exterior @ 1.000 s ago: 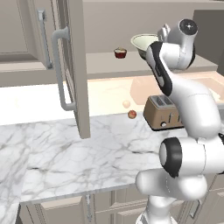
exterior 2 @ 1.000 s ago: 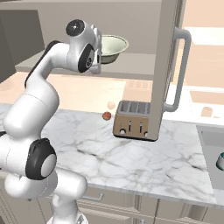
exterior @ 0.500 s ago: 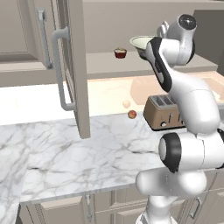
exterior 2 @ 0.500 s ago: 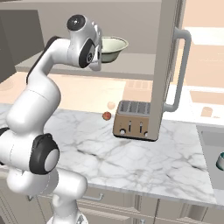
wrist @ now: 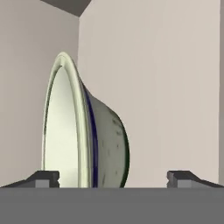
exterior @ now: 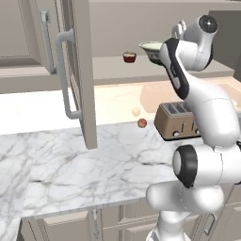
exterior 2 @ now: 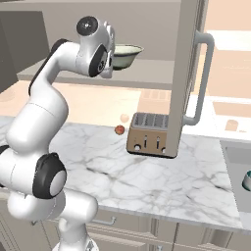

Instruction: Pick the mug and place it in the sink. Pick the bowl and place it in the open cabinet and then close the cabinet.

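Since the bowl point(exterior 2: 126, 54) has to end up in the open cabinet point(exterior: 80, 75), I've got the arm reaching high, and the bowl now sits on the shelf near the top middle of both base views, next to a tiny dark-red cup point(exterior: 129, 57). On the hand view the bowl point(wrist: 87, 131) looks tipped on edge, but that's just the hand's roll. My gripper point(wrist: 113, 177) is spread wide, fingertips well off either side of the rim, holding nothing. Mug point(exterior 2: 247, 180) is at the right edge, down in the sink point(exterior 2: 235, 162). Door's not closed yet.
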Controlling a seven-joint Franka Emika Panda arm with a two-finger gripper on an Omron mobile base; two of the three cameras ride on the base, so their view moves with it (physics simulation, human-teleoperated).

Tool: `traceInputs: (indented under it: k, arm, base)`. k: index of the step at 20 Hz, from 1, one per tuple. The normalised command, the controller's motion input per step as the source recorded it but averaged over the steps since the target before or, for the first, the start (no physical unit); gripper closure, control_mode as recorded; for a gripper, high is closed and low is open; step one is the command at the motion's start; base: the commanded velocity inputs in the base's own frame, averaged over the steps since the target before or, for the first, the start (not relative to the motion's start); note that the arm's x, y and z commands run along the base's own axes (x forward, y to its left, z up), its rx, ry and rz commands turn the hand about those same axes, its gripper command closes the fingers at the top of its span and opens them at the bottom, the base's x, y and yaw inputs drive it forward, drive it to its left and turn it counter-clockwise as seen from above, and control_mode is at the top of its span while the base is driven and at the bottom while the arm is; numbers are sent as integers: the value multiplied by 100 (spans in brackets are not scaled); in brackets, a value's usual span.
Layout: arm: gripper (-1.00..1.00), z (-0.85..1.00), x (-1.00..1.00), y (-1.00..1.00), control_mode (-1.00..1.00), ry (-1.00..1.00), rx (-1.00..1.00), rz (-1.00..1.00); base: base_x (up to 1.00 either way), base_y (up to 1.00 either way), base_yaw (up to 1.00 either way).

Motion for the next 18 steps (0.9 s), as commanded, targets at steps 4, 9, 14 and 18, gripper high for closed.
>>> traceInputs:
  k: [4,9,14,18]
  arm:
    - [-100,5,-6,0,-100,-17,5,0]
    - [-100,20,-12,3,-100,-18,1,0]
    - [-100,38,-20,4,-100,-12,0,0]
    - [-100,43,-36,-1,-100,0,0,0]
  base:
    - [0,0,0]
    - [0,0,0]
    - [0,0,0]
    - [0,0,0]
